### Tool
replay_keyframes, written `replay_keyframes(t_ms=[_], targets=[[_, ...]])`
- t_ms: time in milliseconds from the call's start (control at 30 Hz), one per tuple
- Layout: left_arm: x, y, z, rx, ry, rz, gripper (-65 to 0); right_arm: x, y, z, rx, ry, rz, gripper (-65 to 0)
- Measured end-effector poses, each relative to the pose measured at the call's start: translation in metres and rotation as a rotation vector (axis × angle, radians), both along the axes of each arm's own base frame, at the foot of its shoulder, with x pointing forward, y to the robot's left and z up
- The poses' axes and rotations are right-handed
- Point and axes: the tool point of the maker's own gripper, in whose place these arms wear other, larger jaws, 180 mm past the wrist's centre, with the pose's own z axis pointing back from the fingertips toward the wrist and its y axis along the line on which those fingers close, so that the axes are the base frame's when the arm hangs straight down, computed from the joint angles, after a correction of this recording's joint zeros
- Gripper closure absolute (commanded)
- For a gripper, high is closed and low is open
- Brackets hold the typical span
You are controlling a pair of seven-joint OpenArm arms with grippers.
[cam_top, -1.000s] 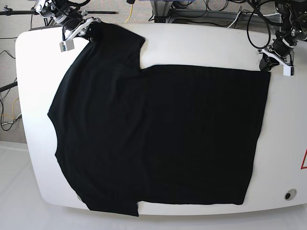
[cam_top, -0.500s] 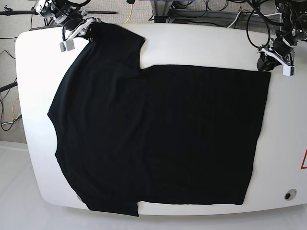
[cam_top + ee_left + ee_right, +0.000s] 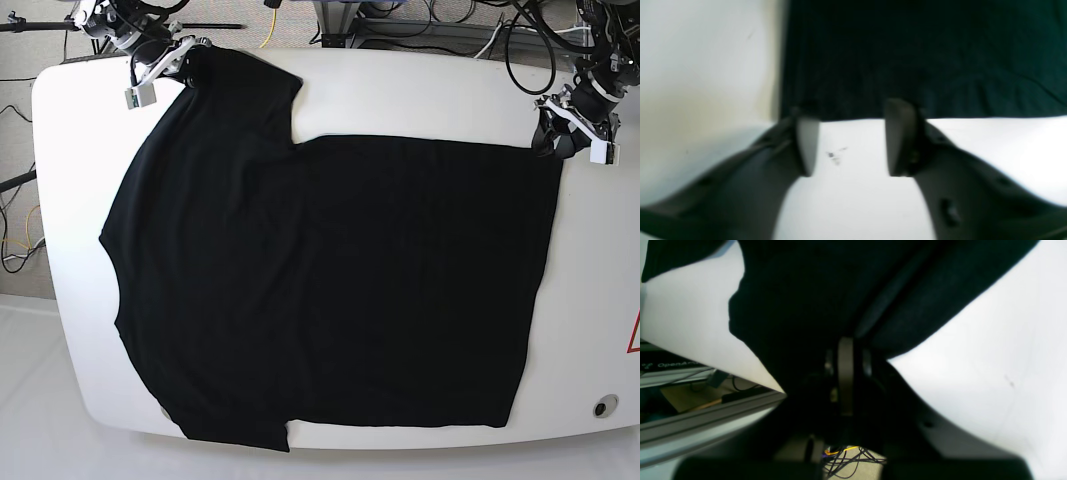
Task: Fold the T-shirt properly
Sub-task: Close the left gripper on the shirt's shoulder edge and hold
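Note:
The black T-shirt (image 3: 330, 280) lies spread flat on the white table (image 3: 400, 90), with one sleeve at the far left and its hem on the right. My right gripper (image 3: 178, 68) is shut on that far sleeve; in the right wrist view the dark cloth (image 3: 806, 290) runs into the closed gripper (image 3: 845, 343). My left gripper (image 3: 556, 140) stands open at the shirt's far right corner. In the left wrist view the gripper (image 3: 851, 113) has its fingertips (image 3: 900, 110) at the edge of the T-shirt (image 3: 907, 60), with bare table between them.
Cables (image 3: 460, 20) and frame rails lie beyond the table's far edge. A red triangle mark (image 3: 635, 335) and a round hole (image 3: 603, 407) sit near the right edge. In the right wrist view the table edge and a metal rail (image 3: 706, 416) show below the sleeve.
My left gripper has opened and let go of the shirt's far right corner, shifting slightly. The right gripper has stayed shut on the sleeve. The shirt has not moved.

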Motion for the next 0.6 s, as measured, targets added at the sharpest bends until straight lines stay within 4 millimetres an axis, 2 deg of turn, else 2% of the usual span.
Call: replay_keyframes(t_ms=[67, 267, 400, 600], targets=[[-0.003, 0.002, -0.002, 0.01, 0.01, 0.0, -12.0, 0.0, 0.0, 0.0, -0.002, 0.0, 0.003, 0.0], [-0.022, 0.018, -0.02, 0.03, 0.099, 0.046, -9.5, 0.0, 0.0, 0.001, -0.008, 0.001, 0.006, 0.0], [-0.028, 0.025, -0.025, 0.034, 0.118, 0.074, -14.7, 0.0, 0.0, 0.001, -0.008, 0.001, 0.006, 0.0], [-0.018, 0.041, -0.022, 0.029, 0.099, 0.165, -32.5, 0.0, 0.001, 0.0, -0.006, 0.001, 0.006, 0.0]])
